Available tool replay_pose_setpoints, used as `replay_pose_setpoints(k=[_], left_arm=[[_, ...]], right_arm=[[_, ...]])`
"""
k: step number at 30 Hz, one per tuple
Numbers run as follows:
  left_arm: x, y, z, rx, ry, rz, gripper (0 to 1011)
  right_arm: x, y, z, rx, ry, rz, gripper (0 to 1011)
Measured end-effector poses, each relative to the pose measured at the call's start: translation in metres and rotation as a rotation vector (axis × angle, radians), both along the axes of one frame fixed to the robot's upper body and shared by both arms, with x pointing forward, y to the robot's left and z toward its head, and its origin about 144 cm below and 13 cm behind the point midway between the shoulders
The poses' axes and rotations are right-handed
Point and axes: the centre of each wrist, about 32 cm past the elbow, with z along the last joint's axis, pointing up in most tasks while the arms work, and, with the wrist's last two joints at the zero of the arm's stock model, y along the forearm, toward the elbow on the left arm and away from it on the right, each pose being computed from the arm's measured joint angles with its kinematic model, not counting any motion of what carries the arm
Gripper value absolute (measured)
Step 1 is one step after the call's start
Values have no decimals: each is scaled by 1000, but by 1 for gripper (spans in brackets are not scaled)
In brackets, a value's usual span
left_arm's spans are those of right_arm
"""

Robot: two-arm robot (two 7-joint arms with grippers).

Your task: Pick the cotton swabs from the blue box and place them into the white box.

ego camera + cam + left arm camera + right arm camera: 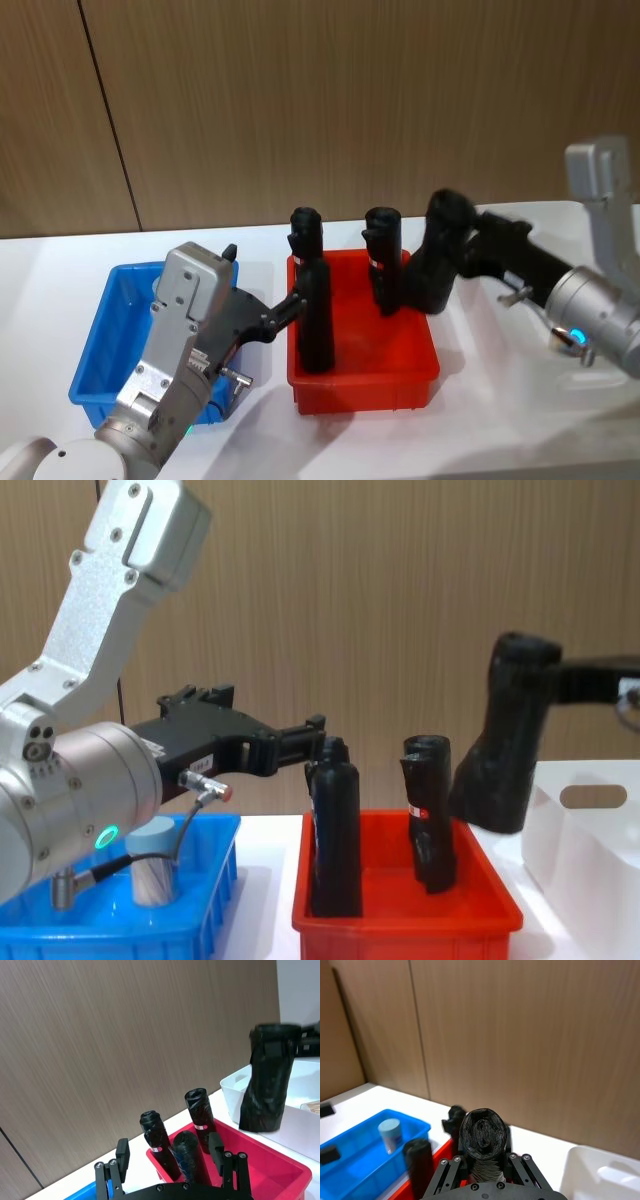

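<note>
One cotton swabs jar [152, 866] with a pale blue lid stands upright in the blue box [216, 882]; the right wrist view has the jar [390, 1135] there too. My left gripper [169, 1146] reaches over the blue box [108, 332] toward the red bin, open, with its fingertips by the nearest black roll [318, 318]. Above the gap between the red bin and the white box [590, 852], my right gripper [450, 235] is shut on another black roll [505, 742]. In the left wrist view that roll [270, 1080] hangs by the white box [235, 1091].
The red bin [370, 386] sits mid-table between the two boxes, with three black rolls standing in it. A wood-panelled wall runs close behind the white table. Something pale [312, 1105] lies inside the white box.
</note>
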Motion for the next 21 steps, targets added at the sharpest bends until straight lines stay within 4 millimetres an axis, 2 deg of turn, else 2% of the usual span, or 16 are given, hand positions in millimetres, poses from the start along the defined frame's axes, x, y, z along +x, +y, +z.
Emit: replay_pose_setpoints(k=[11, 21], left_arm=[[0, 0, 0, 0, 0, 0, 1004], [0, 0, 0, 0, 0, 0, 1004]], right_arm=[[-2, -17, 21, -20, -67, -130, 341], [5, -31, 20, -53, -75, -230, 341]])
